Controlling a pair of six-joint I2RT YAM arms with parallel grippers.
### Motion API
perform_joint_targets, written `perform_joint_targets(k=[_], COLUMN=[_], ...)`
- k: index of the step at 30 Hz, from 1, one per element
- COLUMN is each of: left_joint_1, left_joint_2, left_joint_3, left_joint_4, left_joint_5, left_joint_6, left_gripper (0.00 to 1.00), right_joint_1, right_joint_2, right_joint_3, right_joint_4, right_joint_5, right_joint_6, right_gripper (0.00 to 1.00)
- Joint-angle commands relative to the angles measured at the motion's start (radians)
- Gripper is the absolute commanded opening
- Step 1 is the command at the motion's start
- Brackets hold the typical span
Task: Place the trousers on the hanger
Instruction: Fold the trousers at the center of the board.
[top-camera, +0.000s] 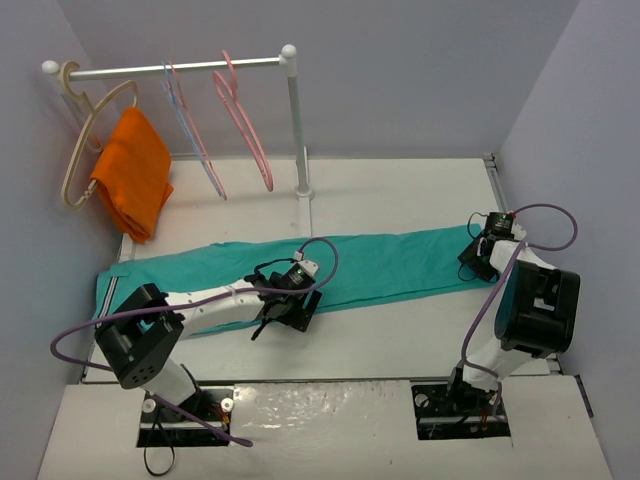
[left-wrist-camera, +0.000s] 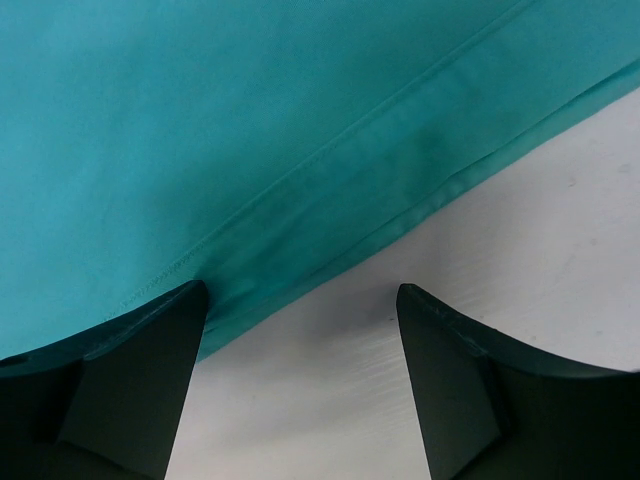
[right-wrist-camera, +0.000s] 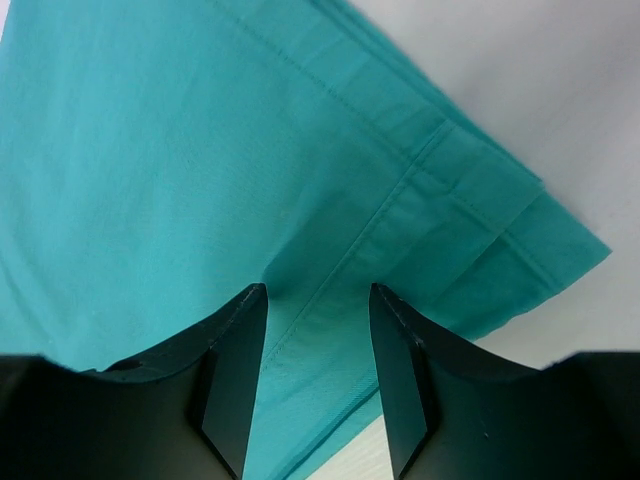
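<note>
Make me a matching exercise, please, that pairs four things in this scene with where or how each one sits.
Things:
1. trousers
2. orange cloth
3. salmon-pink hanger
4. left gripper

Places or states:
A. hanging bare on the rail
B. laid out flat along the table
C. draped on the beige hanger
D. jaws apart, straddling the near edge of the teal fabric

Pairs: 1-B, 2-C, 3-A, 4-D
</note>
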Motion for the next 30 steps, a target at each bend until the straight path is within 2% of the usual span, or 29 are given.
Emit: perform_joint_targets(k=[1,5,8,12,17,23,27,30], left_joint_1=[0.007,0.015,0.023,0.054,0.183,0.416,0.536,0.563], left_joint_2=[-0.025,-0.043,-0.096,-0.235,-0.371,-0.469,-0.443,-0.382], left_joint_3=[-0.020,0.008,0.058,0.097,0.043,-0.079,-0.136,-0.167], left_joint_4=[0.030,-0.011,-0.072,-0.154,-0.211,-0.215,-0.162,-0.129], left_joint_5=[0.000,0.006,-0.026,-0.087,-0.113,-0.054,0.023,0.023], left_joint_6=[-0.082,-0.102,-0.109,-0.148,-0.221,-0.260,-0.289,-0.317], left_gripper=[0.72,0.72,0.73,0.77,0.79,0.79,0.79,0.79], right_joint_1=[-0.052,-0.043,0.029,0.166,0.472,0.819,0.948,1.003], right_joint_2=[0.024,-0.035,-0.122,-0.248,-0.288,-0.185,-0.055,0.061], right_joint_3=[0.021,0.052,0.073,0.075,0.080,0.055,0.074,0.086], right_joint_4=[-0.003,-0.015,-0.022,-0.001,0.011,0.114,0.153,0.150], right_joint_5=[0.120,0.131,0.150,0.033,-0.010,0.001,0.019,0.052], right_joint_6=[0.014,0.012,-0.010,-0.026,0.002,0.049,0.063,0.100], right_gripper=[0.43,0.43,0.43,0.43,0.43,0.43,0.43,0.43])
